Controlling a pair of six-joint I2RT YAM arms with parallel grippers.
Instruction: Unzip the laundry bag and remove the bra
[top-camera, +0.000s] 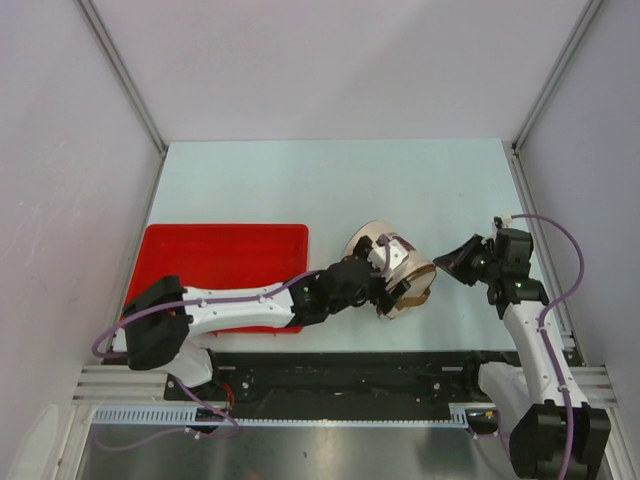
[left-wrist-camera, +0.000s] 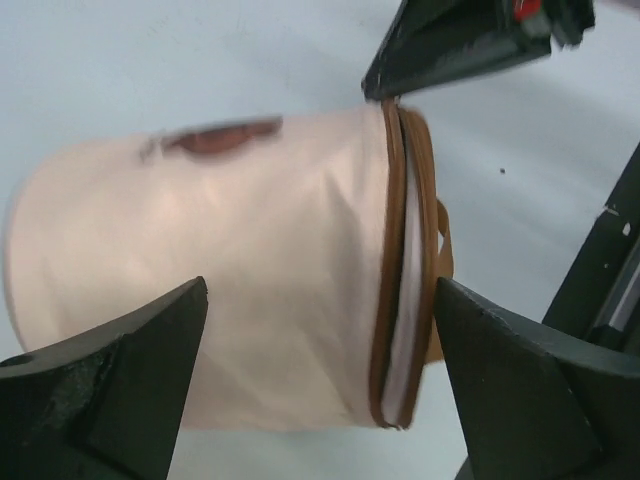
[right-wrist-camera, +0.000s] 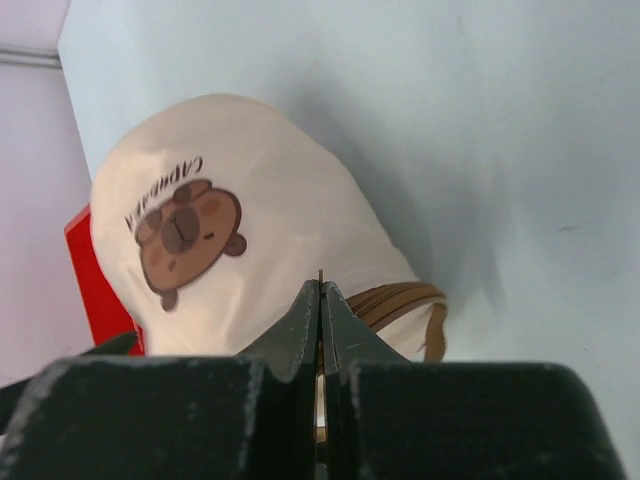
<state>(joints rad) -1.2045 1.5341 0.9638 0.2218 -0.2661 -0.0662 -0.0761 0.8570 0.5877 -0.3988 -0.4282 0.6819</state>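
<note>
Black fingers (left-wrist-camera: 110, 390) of my left gripper (left-wrist-camera: 320, 290) fill the bottom of its wrist view, spread wide with nothing clamped. They straddle the laundry bag (left-wrist-camera: 280, 250), which lies on its side between them. From the far right, the dark tip of my right gripper (left-wrist-camera: 378, 88) comes down to the bag's brown rim and looks to touch it. In that arm's own view its jaws are pressed fully together. A thin sliver pokes up between the tips, and I cannot tell what it is or whether it is gripped. From above, the bag sits on the pale table (top-camera: 330, 180) close to the near edge, between the two grippers and just right of the flat red tray (top-camera: 220, 255). My left arm reaches across the tray's near right corner to get to the bag. The bag is a small drum of cream cloth with a brown band round one end and a small brown loop hanging off it. A cartoon brown animal face with dark lettering is printed on its side. The cloth hides whatever is inside.
</note>
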